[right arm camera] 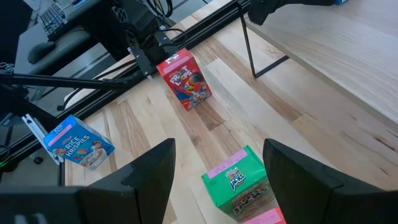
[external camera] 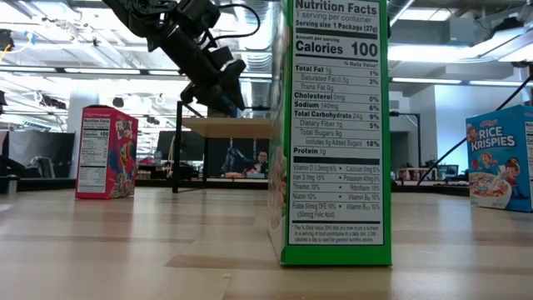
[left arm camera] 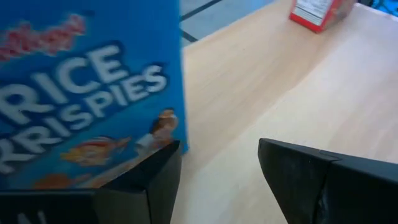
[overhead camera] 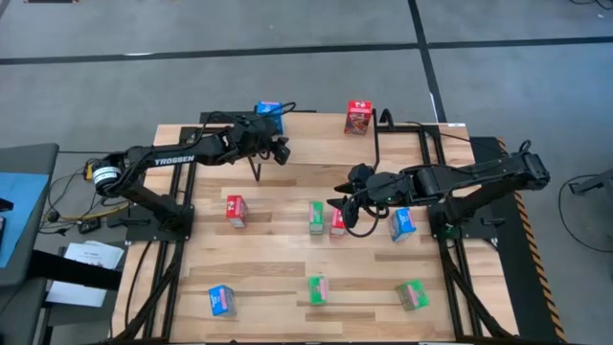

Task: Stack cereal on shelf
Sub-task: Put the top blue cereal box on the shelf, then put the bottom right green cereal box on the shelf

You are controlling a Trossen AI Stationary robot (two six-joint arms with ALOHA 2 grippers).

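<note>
Glossy green cardboard box [external camera: 333,133], blue box [left arm camera: 87,93], pale plank shelf [left arm camera: 292,93]

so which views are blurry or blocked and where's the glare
Left wrist view: the blue Rice Krispies box sits so close that its print is soft. Low view: a green box's nutrition panel blocks the middle, with bright ceiling lights behind. High view: sharp and evenly lit. Right wrist view: clear, no glare.

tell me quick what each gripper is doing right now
left gripper: open, empty, beside the blue Rice Krispies box on the shelf.
right gripper: open, empty, above the green box.
</note>
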